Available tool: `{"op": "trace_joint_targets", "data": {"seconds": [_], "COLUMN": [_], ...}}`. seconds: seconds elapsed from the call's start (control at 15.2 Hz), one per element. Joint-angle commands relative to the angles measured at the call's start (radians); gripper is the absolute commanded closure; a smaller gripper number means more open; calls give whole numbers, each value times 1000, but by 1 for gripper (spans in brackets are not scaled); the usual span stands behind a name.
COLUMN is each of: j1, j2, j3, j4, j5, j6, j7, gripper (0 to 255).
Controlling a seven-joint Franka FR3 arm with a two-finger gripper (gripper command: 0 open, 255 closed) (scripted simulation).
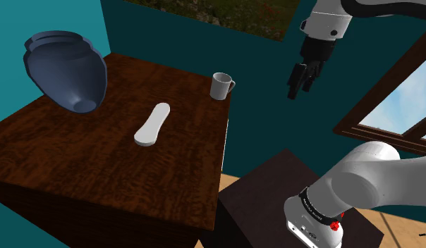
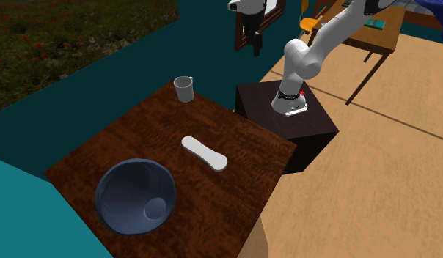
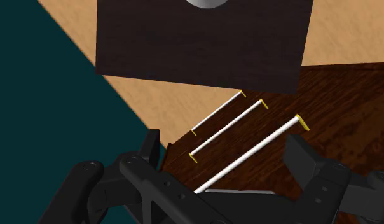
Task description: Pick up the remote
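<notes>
- Remote (image 1: 152, 125), white and flat, lies on the dark wooden table (image 1: 99, 169) in the shoulder view, between a blue vase (image 1: 63, 67) and a grey mug (image 1: 221, 86); the hand (image 1: 301, 79) hangs high, well apart.
- In the second exterior view we see the remote mid-table and the hand off the table, near the stand (image 2: 319, 128).
- In the wrist view we see the fingers (image 3: 152, 143) spread, clasping nothing.

Looked like a home room, teal walls (image 1: 261, 106), framed window (image 1: 405, 98), wood floor (image 2: 374, 190), mug (image 1: 221, 87) and vase (image 1: 63, 67) stood on worktop (image 1: 99, 169).
</notes>
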Motion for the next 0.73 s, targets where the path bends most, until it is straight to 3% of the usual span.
{"op": "trace_joint_targets", "data": {"seconds": [0.0,0.66], "j1": [0,6], "j2": [0,133], "j3": [0,234], "j4": [0,-25], "j5": [0,180], "j6": [0,221], "j7": [0,373], "gripper": [0,0]}}
